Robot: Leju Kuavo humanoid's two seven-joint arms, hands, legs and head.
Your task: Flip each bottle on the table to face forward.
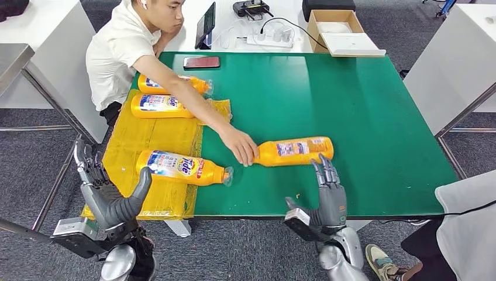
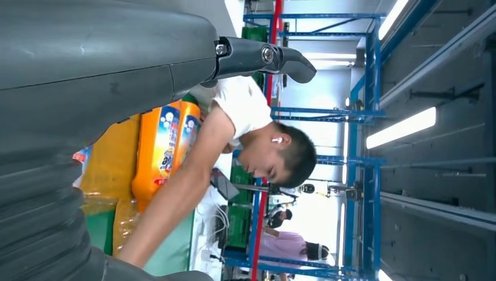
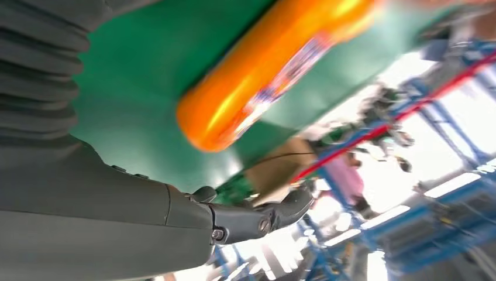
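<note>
Nearest the robot, both hands sit at the near edge of the table. The left hand is raised off the near-left corner, fingers spread and upright, thumb out to the side, holding nothing. The right hand is held raised at the near edge, fingers straight and close together, pointing away from the robot, also empty; their tips stop just short of the lone bottle.

That lone bottle lies on its side on the green surface, back label up, neck toward the left. A person's hand rests on its neck end, the arm reaching across from the far-left side. In the right wrist view the same bottle appears blurred, just beyond the thumb.

On the near-left part a yellow sheet covers the table. A Tide bottle lies on it, front label up, cap to the right and over the sheet's edge. Further back a second bottle lies on the sheet; a third lies behind it, partly hidden by the arm.

At the far edge lies a phone. The person sits at the far-left corner.
</note>
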